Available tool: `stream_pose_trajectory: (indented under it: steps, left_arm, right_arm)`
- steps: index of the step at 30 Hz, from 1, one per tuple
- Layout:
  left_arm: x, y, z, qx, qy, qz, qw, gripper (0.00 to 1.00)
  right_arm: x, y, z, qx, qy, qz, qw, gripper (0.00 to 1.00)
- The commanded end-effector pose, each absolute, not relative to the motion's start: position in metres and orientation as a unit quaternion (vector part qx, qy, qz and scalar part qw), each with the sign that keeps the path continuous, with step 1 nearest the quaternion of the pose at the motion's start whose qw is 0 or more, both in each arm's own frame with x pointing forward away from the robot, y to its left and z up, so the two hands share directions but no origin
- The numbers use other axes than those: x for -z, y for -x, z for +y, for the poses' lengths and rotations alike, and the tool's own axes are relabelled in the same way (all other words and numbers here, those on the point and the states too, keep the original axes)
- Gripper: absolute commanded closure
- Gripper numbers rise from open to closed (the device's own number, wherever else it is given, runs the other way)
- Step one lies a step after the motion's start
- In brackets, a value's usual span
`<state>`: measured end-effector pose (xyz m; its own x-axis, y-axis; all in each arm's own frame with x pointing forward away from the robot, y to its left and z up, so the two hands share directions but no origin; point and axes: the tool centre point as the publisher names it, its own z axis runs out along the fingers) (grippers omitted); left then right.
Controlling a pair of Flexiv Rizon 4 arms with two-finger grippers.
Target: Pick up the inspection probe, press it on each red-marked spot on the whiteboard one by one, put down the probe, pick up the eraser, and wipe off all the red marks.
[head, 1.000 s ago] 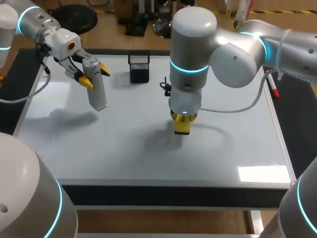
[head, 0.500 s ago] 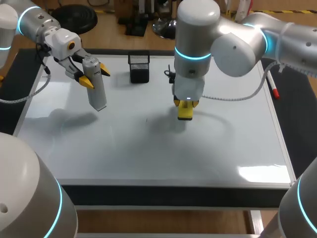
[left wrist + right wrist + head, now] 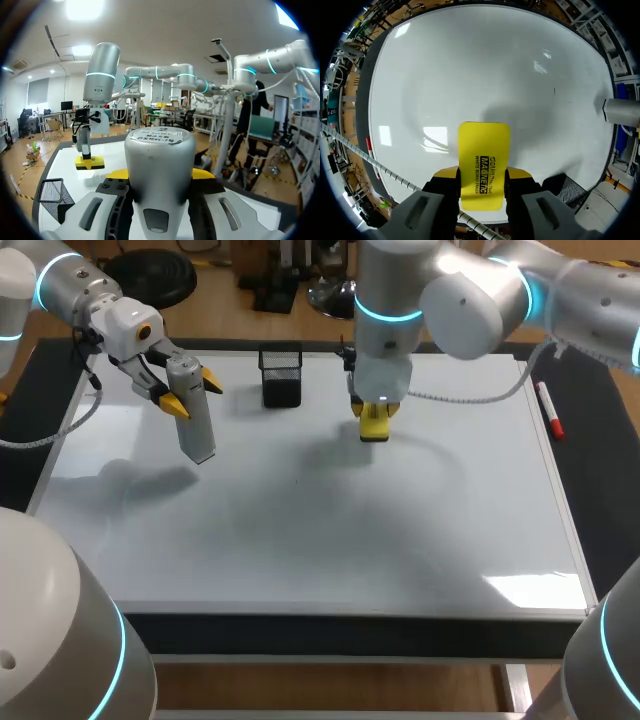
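the whiteboard [image 3: 300, 540] is white and shiny and covers most of the table. a black mesh cup [image 3: 281, 377] stands near its far edge. left of the cup, the left gripper [image 3: 192, 393] pinches the grey probe [image 3: 196, 430], which hangs over the board. right of the cup, the right gripper [image 3: 374, 412] pinches the yellow eraser [image 3: 374, 428] from both sides, over the board. far right of the cup, a red pen [image 3: 549, 412] lies by the board's edge.
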<state>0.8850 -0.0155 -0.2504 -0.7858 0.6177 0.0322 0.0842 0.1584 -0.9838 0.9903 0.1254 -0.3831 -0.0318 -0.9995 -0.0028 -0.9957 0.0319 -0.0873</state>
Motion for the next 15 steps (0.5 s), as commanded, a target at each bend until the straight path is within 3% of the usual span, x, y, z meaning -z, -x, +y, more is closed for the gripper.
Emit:
stream_pose_trajectory:
  steps: [1, 15]
  left_arm:
    - [0.250, -0.885, -0.015, -0.602, 0.242, -0.728, 0.222, 1.00]
    - [0.250, -0.885, -0.015, -0.602, 0.242, -0.728, 0.222, 1.00]
  right_arm:
    - [0.383, -1.017, 0.131, 0.026, 0.698, 0.716, 0.016, 1.00]
    - [0.392, -1.053, 0.147, 0.014, 0.704, 0.710, 0.019, 1.00]
